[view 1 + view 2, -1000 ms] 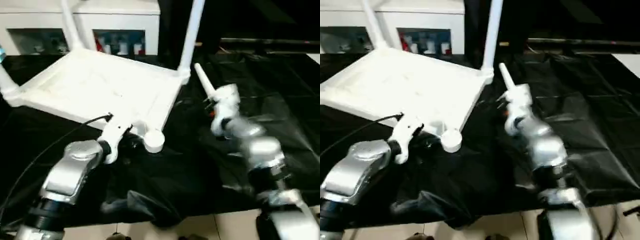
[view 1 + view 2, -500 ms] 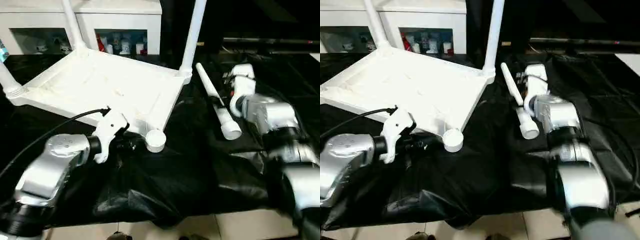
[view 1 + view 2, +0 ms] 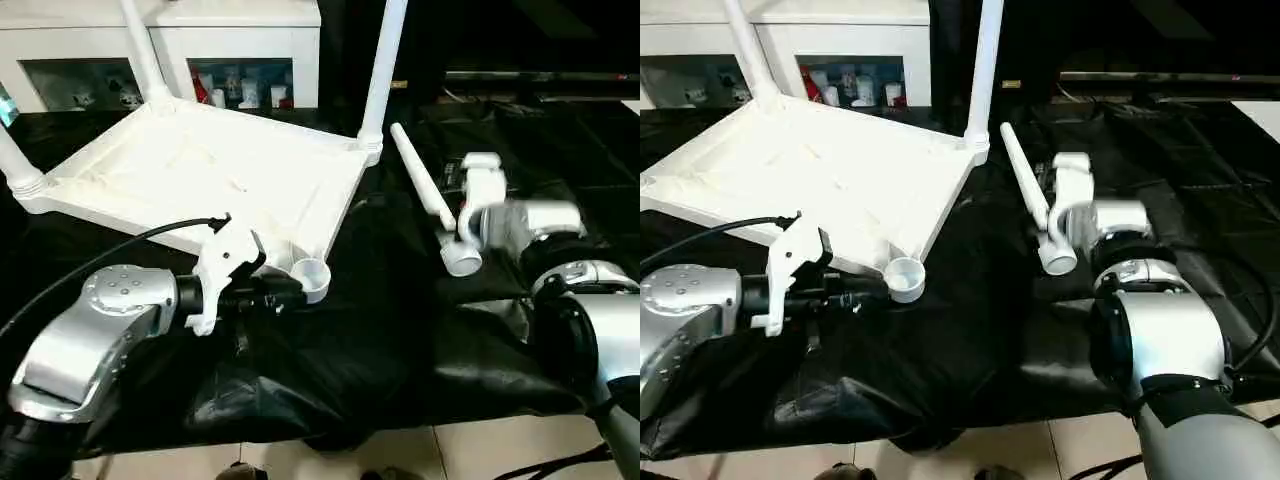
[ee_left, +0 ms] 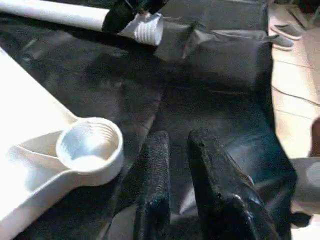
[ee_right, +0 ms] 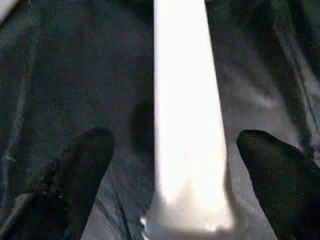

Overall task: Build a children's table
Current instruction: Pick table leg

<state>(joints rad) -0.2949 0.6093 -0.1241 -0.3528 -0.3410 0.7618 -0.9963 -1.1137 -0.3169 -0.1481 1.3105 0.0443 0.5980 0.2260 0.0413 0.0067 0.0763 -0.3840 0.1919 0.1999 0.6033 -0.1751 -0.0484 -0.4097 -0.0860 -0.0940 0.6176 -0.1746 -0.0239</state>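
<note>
Black sheeting covers the counter [image 3: 400, 330], where the loose leg [image 3: 1028, 205] lies beside the upturned tabletop [image 3: 190, 175]; my right end effector [image 5: 172, 165] straddles it wide apart, left end effector [image 4: 187, 170] nearly together and empty beside the empty corner socket [image 4: 90, 147], so I should close squarely on the leg above its threaded end.

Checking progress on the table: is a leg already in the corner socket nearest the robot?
No: the socket is open and hollow, and the loose leg lies on the black sheet.
</note>
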